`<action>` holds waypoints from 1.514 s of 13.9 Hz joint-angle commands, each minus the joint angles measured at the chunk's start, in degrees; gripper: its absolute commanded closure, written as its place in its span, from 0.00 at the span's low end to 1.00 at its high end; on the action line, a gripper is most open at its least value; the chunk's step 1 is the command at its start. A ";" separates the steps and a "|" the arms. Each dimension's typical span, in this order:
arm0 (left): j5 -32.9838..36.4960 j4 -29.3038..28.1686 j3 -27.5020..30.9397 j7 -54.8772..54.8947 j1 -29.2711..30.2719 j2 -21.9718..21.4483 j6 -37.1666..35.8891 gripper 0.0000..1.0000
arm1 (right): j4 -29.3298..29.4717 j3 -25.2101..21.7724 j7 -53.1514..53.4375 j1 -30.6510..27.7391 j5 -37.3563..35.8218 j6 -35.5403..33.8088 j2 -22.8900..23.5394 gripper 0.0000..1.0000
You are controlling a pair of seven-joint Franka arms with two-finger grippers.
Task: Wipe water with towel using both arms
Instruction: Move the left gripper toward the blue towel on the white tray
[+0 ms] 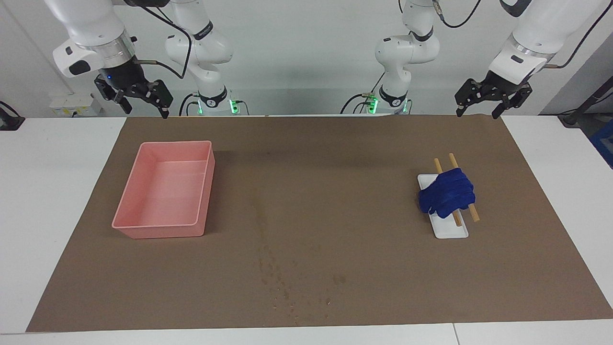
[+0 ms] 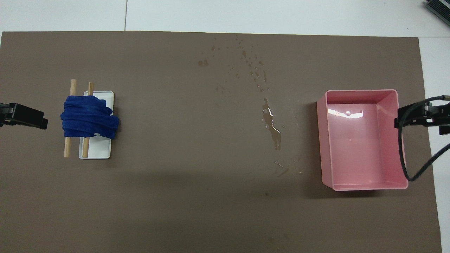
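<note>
The blue towel lies bundled on two wooden sticks across a small white tray, toward the left arm's end of the brown mat; it also shows in the overhead view. The water is a streak and scattered specks on the middle of the mat, and it glints in the overhead view. My left gripper hangs open and empty in the air over the mat's edge by its base. My right gripper hangs open and empty over the mat's edge by its base. Neither touches anything.
A pink tub stands on the mat toward the right arm's end, beside the water streak; in the overhead view its rim shows a little water inside. The sticks jut past the tray. White table surrounds the mat.
</note>
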 commanded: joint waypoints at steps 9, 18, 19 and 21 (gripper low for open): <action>-0.35 -5.20 -0.09 1.40 0.81 -2.80 6.69 0.00 | -2.08 0.29 -0.56 -0.32 1.08 0.11 -1.64 0.00; -0.35 -22.70 0.35 13.16 4.04 0.18 35.79 0.00 | -2.08 0.29 -0.64 -0.32 1.00 0.20 -1.64 0.00; -0.35 -24.37 0.35 14.49 4.76 0.79 38.16 0.00 | -2.08 0.29 -0.64 -0.24 1.00 0.20 -1.64 0.00; -0.35 -28.49 0.44 15.20 5.11 1.33 43.87 0.00 | -2.08 0.29 -0.73 -0.24 1.00 0.02 -1.64 0.00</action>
